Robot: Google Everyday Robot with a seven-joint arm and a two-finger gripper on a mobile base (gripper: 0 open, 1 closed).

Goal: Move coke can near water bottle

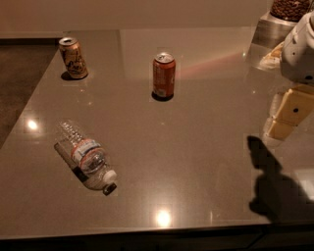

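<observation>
The coke can (164, 76) stands upright on the grey table (196, 162), towards the far middle, its silver top facing up. The water bottle (86, 156) lies on its side at the near left, white cap pointing to the near right, well apart from the coke can. A tan-gold patterned can (73, 58) stands near the far-left corner, to the left of the coke can and off the line between it and the bottle.

The gripper (287, 120) hangs over the right edge of the table, well apart from both cans and the bottle, holding nothing; it is open, though only cream-yellow blocks show below the white arm housing (299, 49), which the frame edge cuts off. Its dark shadow (270, 191) falls on the near-right of the tabletop.

At the top right a container of brown pieces (289, 9) sits on a metal base (267, 29), cut off by the frame (its contents are too dim to name).

The bottle's label band shows blue and red, but no lettering on it or on either can is readable.
</observation>
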